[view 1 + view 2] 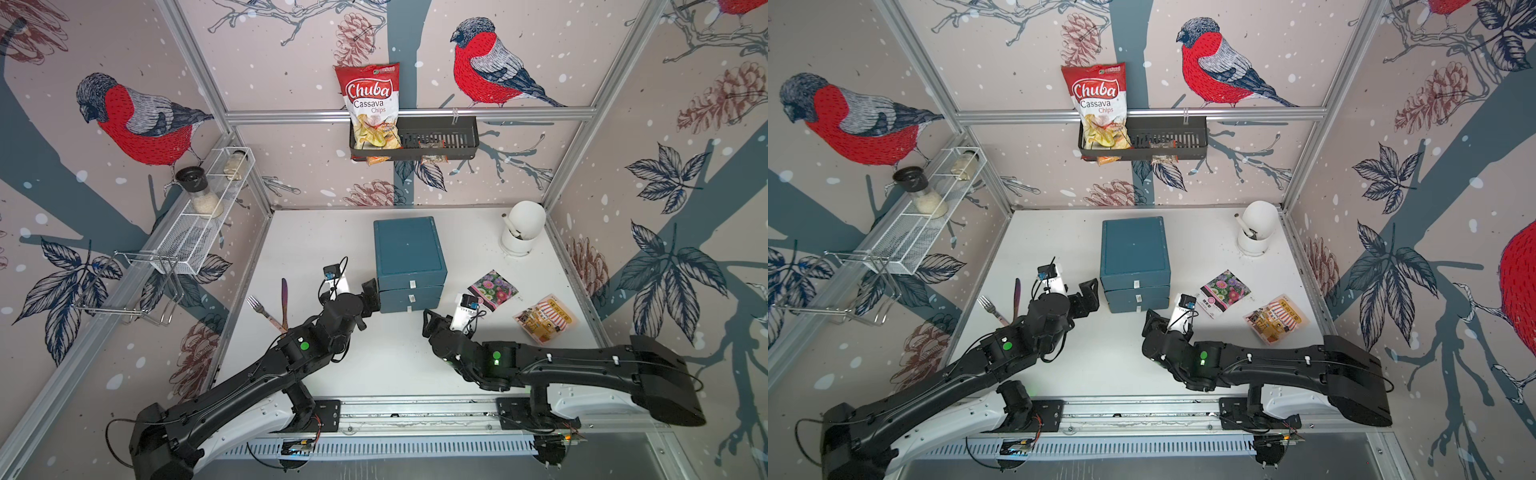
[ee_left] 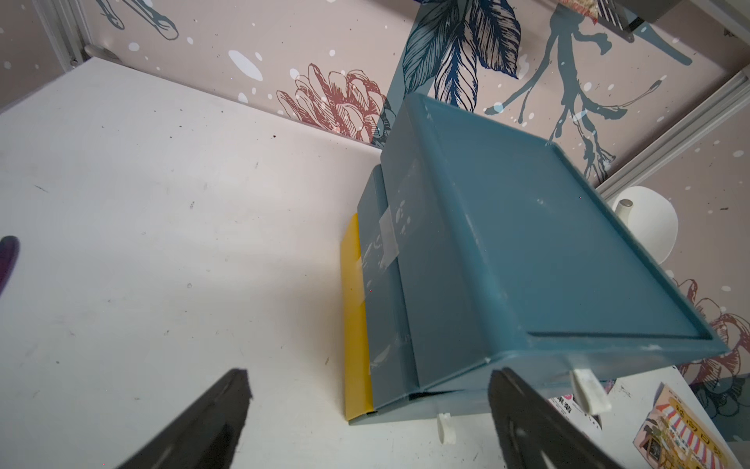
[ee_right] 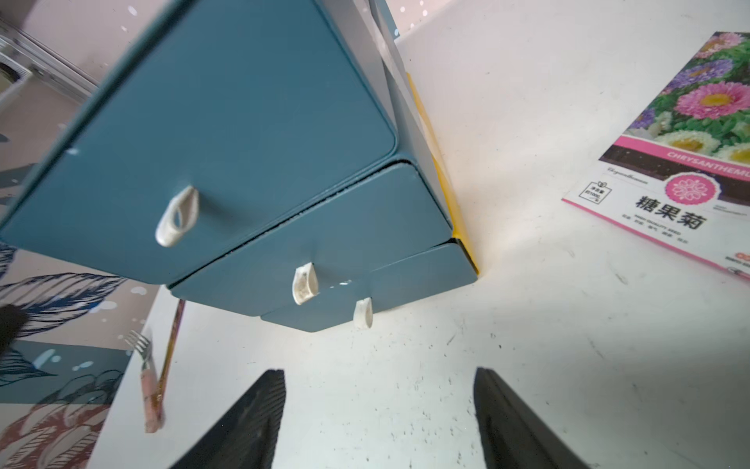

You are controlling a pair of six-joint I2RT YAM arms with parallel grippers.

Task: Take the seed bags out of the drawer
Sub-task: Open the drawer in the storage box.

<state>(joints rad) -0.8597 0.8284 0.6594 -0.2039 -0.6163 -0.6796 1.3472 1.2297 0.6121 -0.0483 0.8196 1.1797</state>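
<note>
Low in the right wrist view, the right gripper [image 3: 379, 373] stands wide open and empty, facing the white loop tabs [image 3: 305, 283] of the teal plastic three-drawer box [image 1: 409, 249], likely lined up for a pull. The left gripper [image 2: 369, 377], spread even wider with nothing held, sits beside the box's front corner, probably to brace it. Right of centre in both top views, the white flower-printed seed packet [image 1: 493, 289] and orange-yellow awning-printed packet [image 1: 544, 319] lie flat on the white table [image 1: 316, 232], clear of the drawer fronts. No green packet shows.

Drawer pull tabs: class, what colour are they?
White; the pull tabs show best in the right wrist view.
</note>
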